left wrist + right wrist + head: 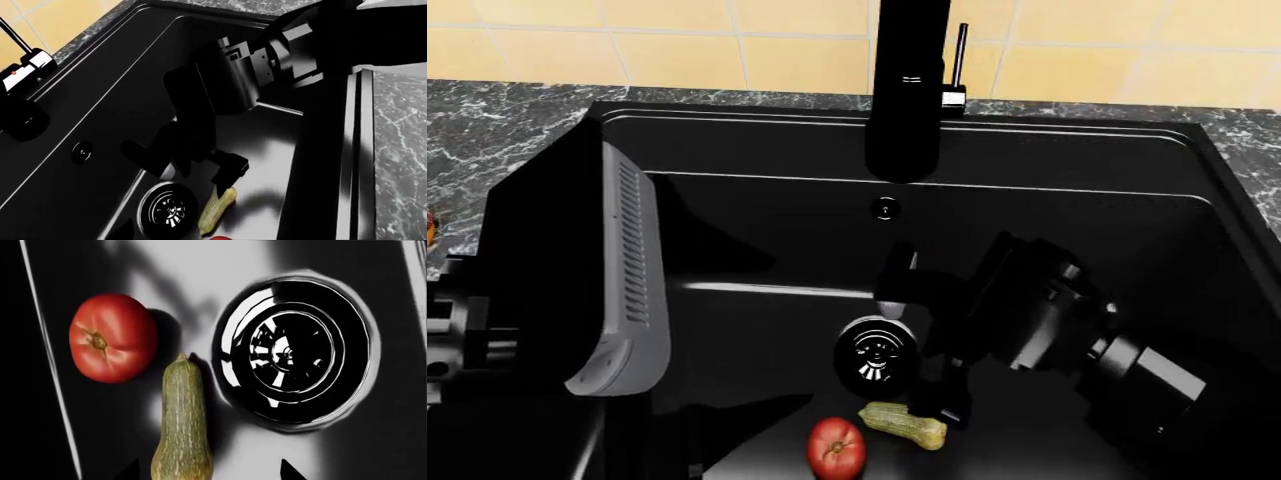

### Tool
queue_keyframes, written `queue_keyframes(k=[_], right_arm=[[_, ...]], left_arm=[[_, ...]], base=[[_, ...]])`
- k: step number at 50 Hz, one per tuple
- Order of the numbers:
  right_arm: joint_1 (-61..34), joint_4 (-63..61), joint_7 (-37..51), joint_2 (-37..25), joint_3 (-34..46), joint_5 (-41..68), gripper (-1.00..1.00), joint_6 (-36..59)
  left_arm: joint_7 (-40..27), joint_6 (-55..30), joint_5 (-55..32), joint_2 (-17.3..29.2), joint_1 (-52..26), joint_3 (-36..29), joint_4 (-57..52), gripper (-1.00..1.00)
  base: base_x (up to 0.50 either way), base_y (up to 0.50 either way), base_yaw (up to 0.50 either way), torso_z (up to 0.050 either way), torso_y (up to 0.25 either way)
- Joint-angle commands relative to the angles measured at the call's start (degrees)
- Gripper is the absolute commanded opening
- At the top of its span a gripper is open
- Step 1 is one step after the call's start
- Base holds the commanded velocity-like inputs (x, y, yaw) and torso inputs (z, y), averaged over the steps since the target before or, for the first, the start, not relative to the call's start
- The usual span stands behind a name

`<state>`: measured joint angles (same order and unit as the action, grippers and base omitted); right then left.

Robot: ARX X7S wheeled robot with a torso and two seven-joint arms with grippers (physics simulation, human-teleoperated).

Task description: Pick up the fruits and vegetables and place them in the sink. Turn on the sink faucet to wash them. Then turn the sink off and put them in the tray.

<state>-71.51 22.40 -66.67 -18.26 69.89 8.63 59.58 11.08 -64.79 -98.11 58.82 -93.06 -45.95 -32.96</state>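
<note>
My right gripper (941, 395) is down in the sink (761, 250), jaws spread around one end of the squash (904, 423). Tomato (837, 446) just beside it; drain (876, 356) near. Left gripper raised over the sink's left side.

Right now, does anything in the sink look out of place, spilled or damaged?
Nothing stands out. The round red tomato and the striped green squash lie whole on the black sink floor beside the round metal drain; no water is visible.

One tomato (837, 447) and one squash (904, 423) lie near one drain (877, 355) in one sink (761, 240).
</note>
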Motion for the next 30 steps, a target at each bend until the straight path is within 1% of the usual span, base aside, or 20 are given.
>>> queue_keyframes(k=[1,30], right_arm=[[0.49,2.48,-0.99,1.42,2.43,-0.34,1.00,-1.11],[3.71,9.09,-0.60,5.31,5.80,-0.88,1.00,-4.69]], left_arm=[[0.38,0.00,0.34,0.17,0.01,-0.05,0.06,1.00],[0.56,0.40,0.82,0.02,0.47,-0.40,-0.25,1.00]], base=[[0.00,0.00,0.00,0.000,0.000],[0.00,0.00,0.00,0.000,0.000]])
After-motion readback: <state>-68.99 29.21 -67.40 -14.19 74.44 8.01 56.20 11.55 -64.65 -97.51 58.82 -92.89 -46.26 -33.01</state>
